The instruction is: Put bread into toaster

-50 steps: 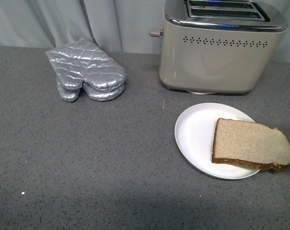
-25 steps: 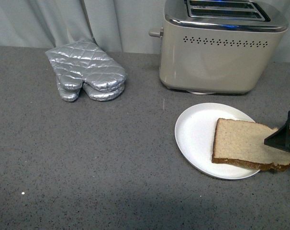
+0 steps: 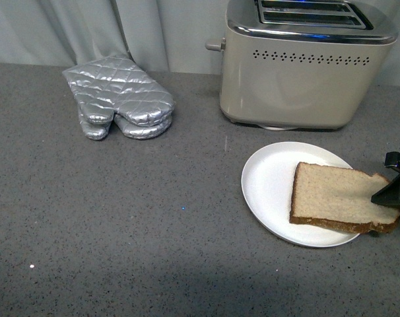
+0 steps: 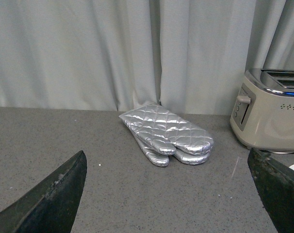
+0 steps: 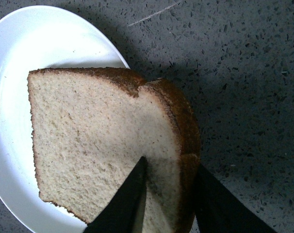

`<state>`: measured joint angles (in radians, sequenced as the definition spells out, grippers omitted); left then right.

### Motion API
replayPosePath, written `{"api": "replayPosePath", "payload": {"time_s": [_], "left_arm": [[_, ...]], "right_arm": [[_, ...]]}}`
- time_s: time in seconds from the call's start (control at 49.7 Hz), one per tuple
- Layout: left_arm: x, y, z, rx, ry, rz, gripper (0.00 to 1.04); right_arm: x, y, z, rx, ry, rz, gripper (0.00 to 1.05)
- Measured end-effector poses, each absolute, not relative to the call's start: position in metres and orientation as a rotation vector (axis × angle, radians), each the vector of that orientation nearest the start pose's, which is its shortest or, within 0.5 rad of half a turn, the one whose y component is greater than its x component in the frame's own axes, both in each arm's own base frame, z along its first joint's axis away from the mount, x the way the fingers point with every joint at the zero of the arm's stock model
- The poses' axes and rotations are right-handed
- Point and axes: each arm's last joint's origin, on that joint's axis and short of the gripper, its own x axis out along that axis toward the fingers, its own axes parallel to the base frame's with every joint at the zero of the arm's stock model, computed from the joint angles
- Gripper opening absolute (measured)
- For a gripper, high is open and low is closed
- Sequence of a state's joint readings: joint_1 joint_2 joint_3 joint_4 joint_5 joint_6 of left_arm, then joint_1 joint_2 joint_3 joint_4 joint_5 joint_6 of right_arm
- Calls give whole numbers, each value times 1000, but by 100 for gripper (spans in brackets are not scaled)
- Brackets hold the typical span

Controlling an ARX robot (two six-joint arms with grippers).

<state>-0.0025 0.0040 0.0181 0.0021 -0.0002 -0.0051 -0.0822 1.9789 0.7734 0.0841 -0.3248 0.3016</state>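
Note:
The bread [image 3: 335,200] is a light-brown slice with a dark crust, lying half on the white plate [image 3: 269,181] with its rounded end over the plate's right rim. My right gripper [image 3: 390,195] is closing on that rounded end at the right edge of the front view. In the right wrist view the bread [image 5: 98,141] sits between the two black fingers [image 5: 125,201], one on its face and one outside the crust. The cream toaster [image 3: 299,79] stands behind the plate, its two slots in the chrome top. My left gripper [image 4: 171,194] is open and empty over the counter.
Silver quilted oven mitts [image 3: 119,98] lie at the back left, also in the left wrist view [image 4: 166,133]. The toaster shows at that view's right edge [image 4: 268,109]. A grey curtain hangs behind the speckled grey counter [image 3: 121,218].
My right gripper has come in from the right edge and is closing on the bread's rounded end. The slice has shifted slightly left on the plate.

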Motion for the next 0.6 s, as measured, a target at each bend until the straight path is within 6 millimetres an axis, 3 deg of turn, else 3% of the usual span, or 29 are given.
{"api": "replayPosePath", "payload": {"time_s": [0.181, 0.483, 0.603], "left_arm": [[97, 0, 170, -5, -16, -2, 98], [97, 0, 170, -5, -16, -2, 98], [97, 0, 170, -5, -16, -2, 98]], "right_arm": [[307, -15, 70, 564, 1126, 48, 1], [290, -1, 135, 790, 1007, 72, 1], [279, 10, 173, 885, 889, 8, 1]]}}
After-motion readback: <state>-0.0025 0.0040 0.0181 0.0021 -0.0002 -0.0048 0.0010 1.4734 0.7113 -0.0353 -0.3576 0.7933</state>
